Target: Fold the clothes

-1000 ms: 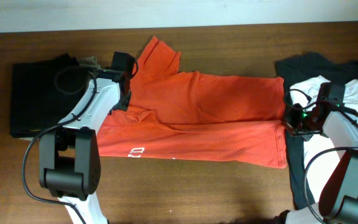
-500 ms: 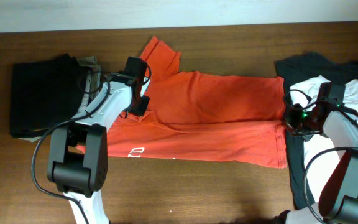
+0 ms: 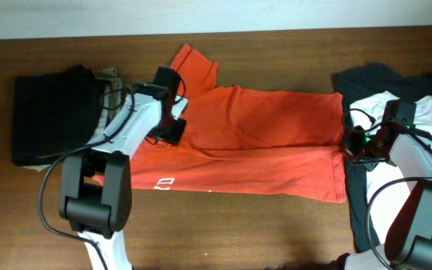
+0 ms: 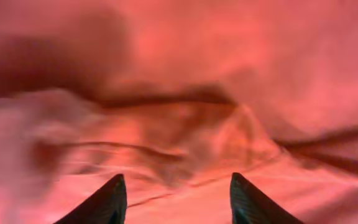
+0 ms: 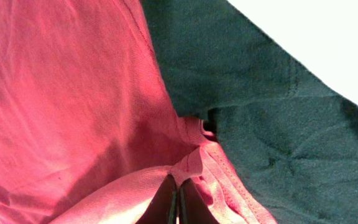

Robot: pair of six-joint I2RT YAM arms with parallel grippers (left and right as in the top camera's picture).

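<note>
Looks like a robotics lab bench. Two robot arms at a wood table, plain white wall behind, garment piles at the sides.

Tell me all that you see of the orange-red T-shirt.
The orange-red T-shirt, soft cotton by its look, lies wrinkled and folded lengthwise on the table, one sleeve sticking out, white print at the near edge. The right tool pinches its hem beside a dark garment; the left tool is open over it.
</note>
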